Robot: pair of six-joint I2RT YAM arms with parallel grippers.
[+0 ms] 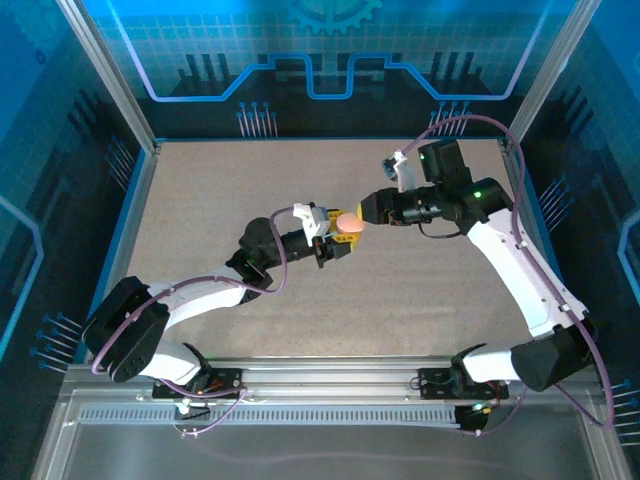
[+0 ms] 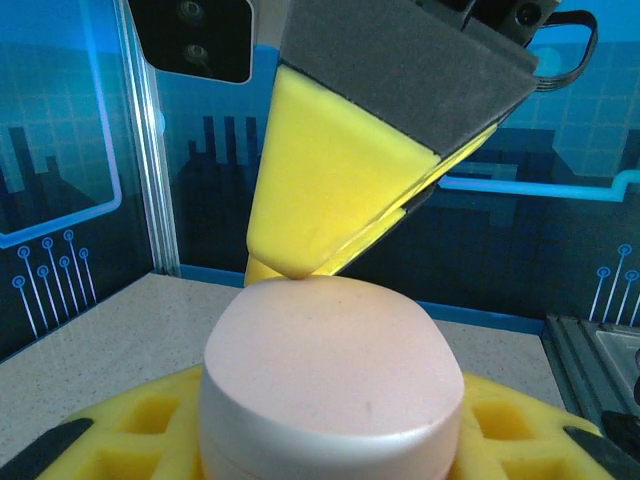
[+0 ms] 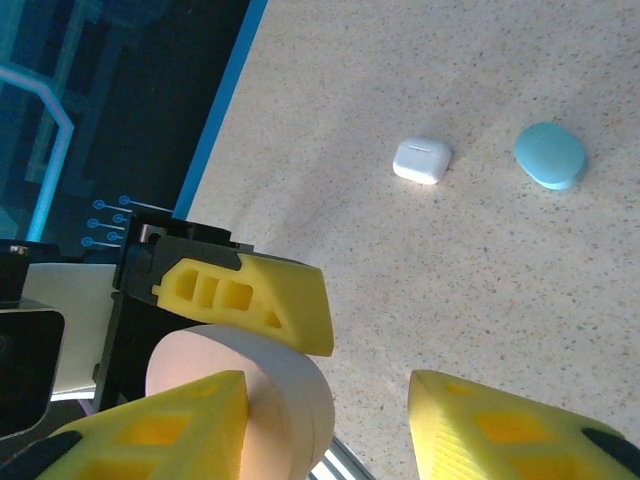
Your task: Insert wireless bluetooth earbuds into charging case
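Note:
A pink pebble-shaped charging case (image 1: pixel 348 222) hangs above the middle of the table with its lid closed. My left gripper (image 1: pixel 343 240) is shut on it, its yellow fingers (image 2: pixel 130 420) pressing on both sides of the case (image 2: pixel 330 370). My right gripper (image 1: pixel 361 213) meets it from the right and stands open. In the left wrist view one of its fingertips (image 2: pixel 292 265) touches the top of the case. In the right wrist view the right gripper (image 3: pixel 328 392) has one finger (image 3: pixel 160 425) against the pink case (image 3: pixel 285 385) and the other well apart. The earbuds are out of view.
On the speckled table (image 3: pixel 420 290) lie a small white case (image 3: pixel 421 160) and a pale blue pebble-shaped case (image 3: pixel 549 155), both closed and side by side, away from the grippers. Blue walls and metal posts (image 1: pixel 120 95) bound the table.

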